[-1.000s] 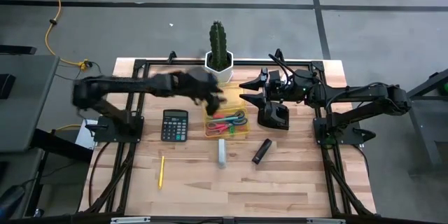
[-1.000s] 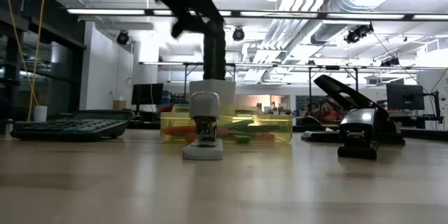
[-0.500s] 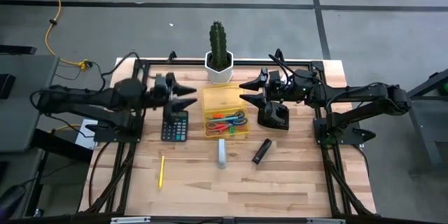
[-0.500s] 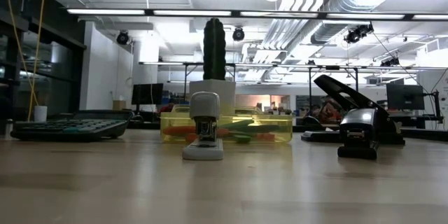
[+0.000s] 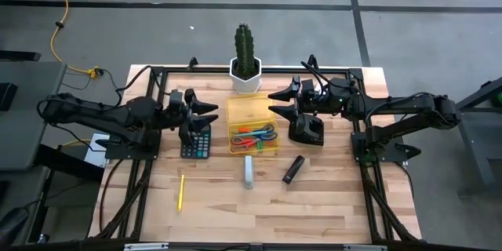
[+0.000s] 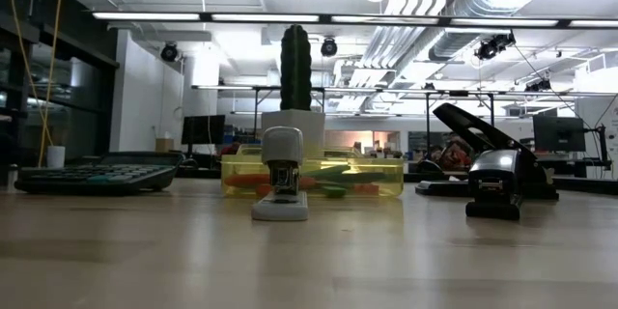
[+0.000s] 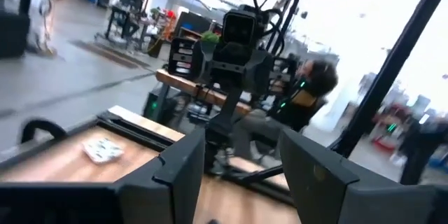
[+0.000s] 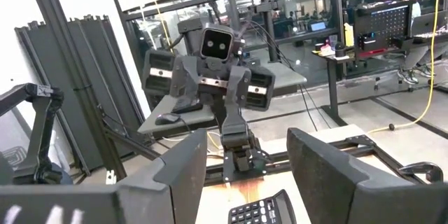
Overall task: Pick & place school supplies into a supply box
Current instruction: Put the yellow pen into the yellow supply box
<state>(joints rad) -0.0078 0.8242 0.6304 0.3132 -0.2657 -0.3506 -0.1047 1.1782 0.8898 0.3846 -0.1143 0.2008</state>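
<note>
The supply box [image 5: 251, 125], of translucent yellow plastic, rests flat on the table's middle; it also shows in the low view [image 6: 311, 176]. Red-handled and blue-handled scissors [image 5: 256, 136] lie inside it. A yellow pencil [image 5: 180, 190] lies on the wood toward the near left. My left gripper [image 5: 215, 112] hovers open and level above the black calculator [image 5: 195, 141], left of the box, with nothing between its fingers [image 7: 178, 175]. My right gripper [image 5: 273, 102] hangs open and level just right of the box's far corner, also with nothing between its fingers.
A white stapler [image 5: 248, 171] and a small black stapler lie in front of the box. A black hole punch [image 5: 307, 129] stands right of it. A cactus in a white pot [image 5: 245, 74] stands behind it. Bare wood lies along the near edge.
My left gripper has drawn back from above the box toward the table's left edge and tipped up from pointing down to level. It now hovers over the calculator. The box and its contents have not moved.
</note>
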